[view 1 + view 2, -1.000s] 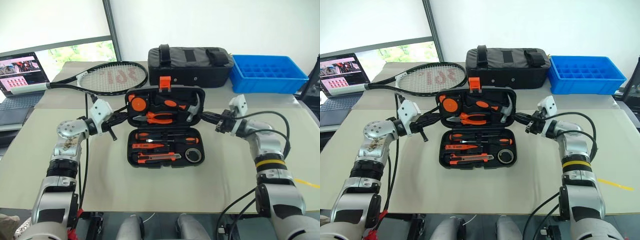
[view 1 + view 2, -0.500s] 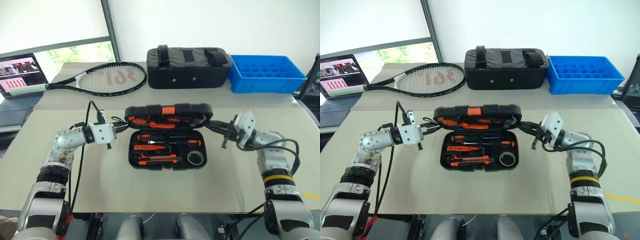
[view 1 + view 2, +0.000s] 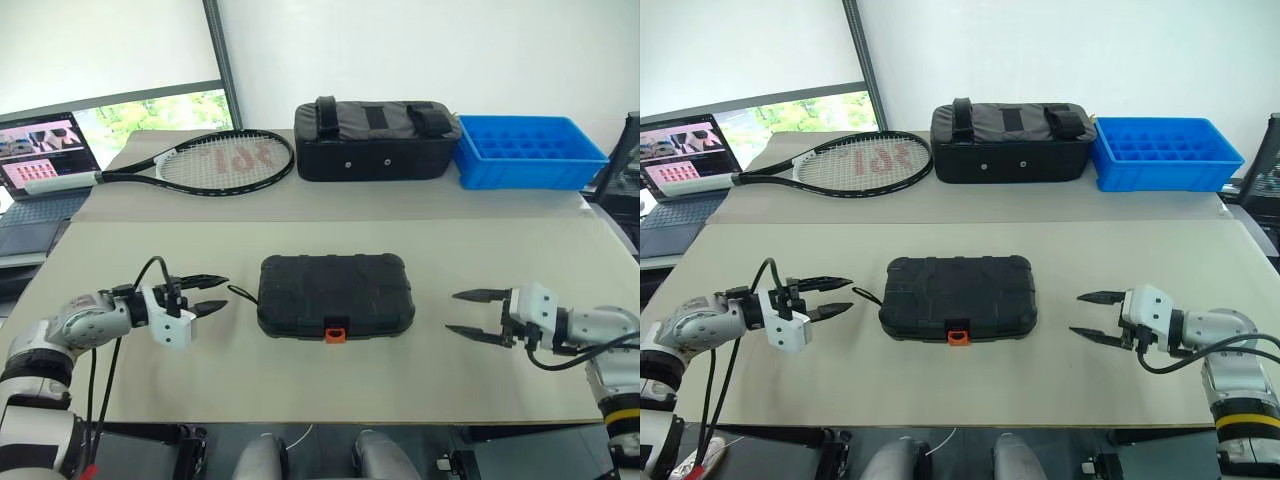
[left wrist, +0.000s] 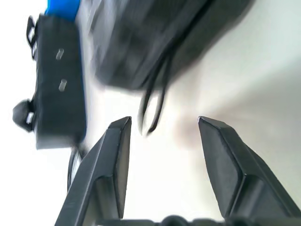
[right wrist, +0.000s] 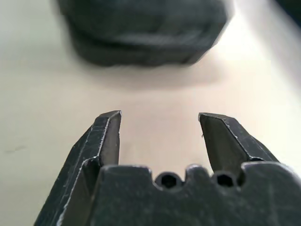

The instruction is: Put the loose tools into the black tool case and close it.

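Observation:
The black tool case (image 3: 336,293) lies closed and flat on the beige table (image 3: 320,385), its orange latch (image 3: 337,332) at the near edge. The loose tools are hidden inside it. My left gripper (image 3: 208,295) hovers open just left of the case, apart from it, with a thin black cord loop (image 3: 240,294) of the case near its tips. My right gripper (image 3: 465,314) stands open to the right of the case, a short gap away. Nothing sits between either pair of fingers. Blurred in the right wrist view is the case (image 5: 141,33) ahead of the open fingers.
A tennis racket (image 3: 215,160) lies at the back left, a black fabric bag (image 3: 378,138) with straps at the back centre and a blue plastic crate (image 3: 530,150) at the back right. A laptop (image 3: 40,160) stands off the table's left side.
The lid of the case has come down from upright to fully shut. Both grippers let go of its ends, opened, and drew back outward and down toward the near table.

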